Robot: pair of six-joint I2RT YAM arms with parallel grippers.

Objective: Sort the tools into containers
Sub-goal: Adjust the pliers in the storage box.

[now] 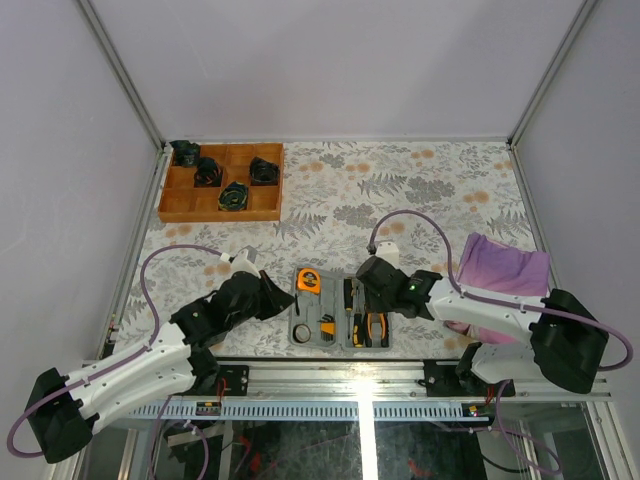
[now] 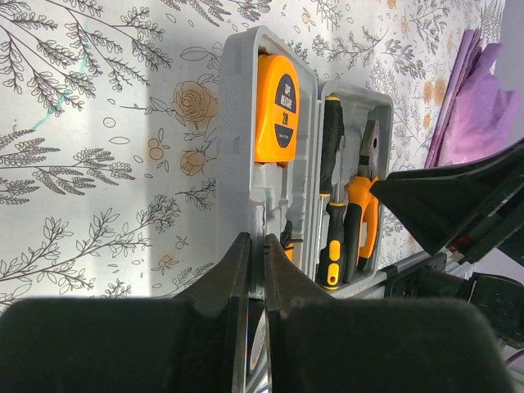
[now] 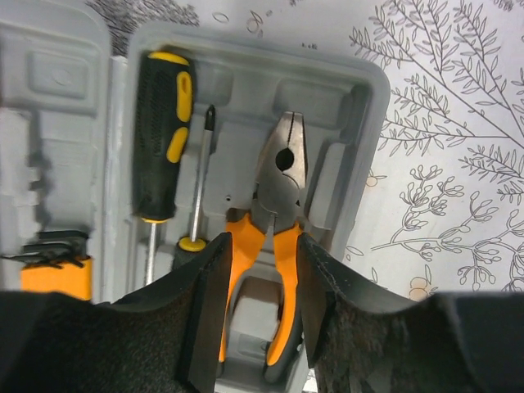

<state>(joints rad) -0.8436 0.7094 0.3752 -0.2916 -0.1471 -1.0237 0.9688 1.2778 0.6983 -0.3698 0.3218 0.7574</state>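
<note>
Pliers (image 3: 274, 205) lie in the right half of the open grey case (image 3: 360, 106), the right gripper (image 3: 260, 246) part open astride both orange handles; the left gripper (image 2: 255, 246), pinched shut and empty, hangs at the case's near left. Seating them looks to be the step in hand, so next comes a grip, release and a straight lift. The case sits near-centre on the floral table (image 1: 420, 200), between pale walls.

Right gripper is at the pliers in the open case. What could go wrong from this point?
1. The right gripper straddles both orange handles of the pliers, which lie in the grey case; a pull could drag the case along.
2. The slim screwdriver lies right beside that gripper and might get knocked out of its recess.
3. The shut left gripper sits close by the case's other half and could nudge it.
</note>
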